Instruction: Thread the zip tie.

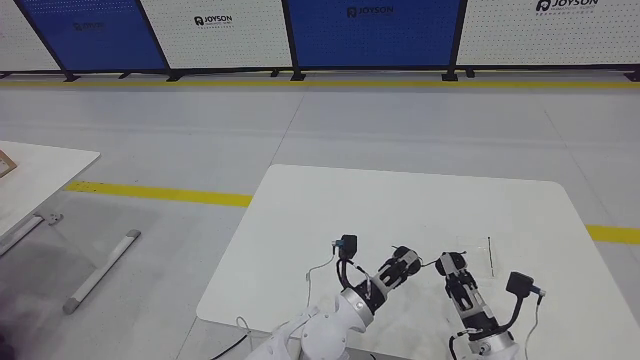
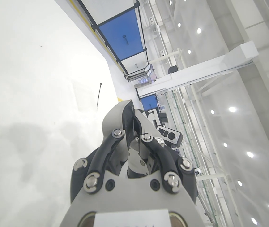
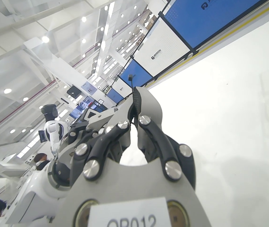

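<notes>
Zip tie, black and thread-thin, is standing out past the tips of my right gripper, whose jaws I am clamping on its strap, the small square head outermost. My left gripper is hanging just beside it above the table, jaws pressed together. Whether anything is lying between them I cannot tell. A second zip tie is lying flat on the table, near the right gripper. I am judging the tie to be very light, springy and slick. It is therefore asking for a hold close behind the head and another near the tail's tip, lest either end bend away from the slot.
</notes>
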Motion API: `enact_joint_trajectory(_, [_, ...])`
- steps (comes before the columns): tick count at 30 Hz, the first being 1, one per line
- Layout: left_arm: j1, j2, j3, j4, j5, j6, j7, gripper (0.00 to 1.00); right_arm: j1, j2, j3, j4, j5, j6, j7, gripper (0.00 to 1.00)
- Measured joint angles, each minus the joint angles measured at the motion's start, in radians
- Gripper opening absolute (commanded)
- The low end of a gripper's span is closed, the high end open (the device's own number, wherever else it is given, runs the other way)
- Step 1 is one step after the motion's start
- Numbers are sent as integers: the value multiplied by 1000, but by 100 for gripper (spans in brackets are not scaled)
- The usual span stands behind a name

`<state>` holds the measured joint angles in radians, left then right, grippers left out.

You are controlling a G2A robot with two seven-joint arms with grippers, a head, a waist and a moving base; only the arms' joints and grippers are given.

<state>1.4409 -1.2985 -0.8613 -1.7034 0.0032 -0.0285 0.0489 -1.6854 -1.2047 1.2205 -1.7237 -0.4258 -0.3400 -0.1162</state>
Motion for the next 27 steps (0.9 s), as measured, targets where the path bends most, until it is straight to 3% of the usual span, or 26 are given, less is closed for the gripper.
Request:
enact_joint_trajectory(10, [1,0,1,-1,-2,0,-1,0,2,0,2,3,3,0,-2,0])
enact_joint_trajectory(23, [10,-8,-34,20,-211,-59,-56,0,21,-8,8,32,48,2,21,0])
enact_joint_trajectory(27, [12,-9,-46,26,-247,-52,-47,0,16,-7,10,17,73,0,27,0])
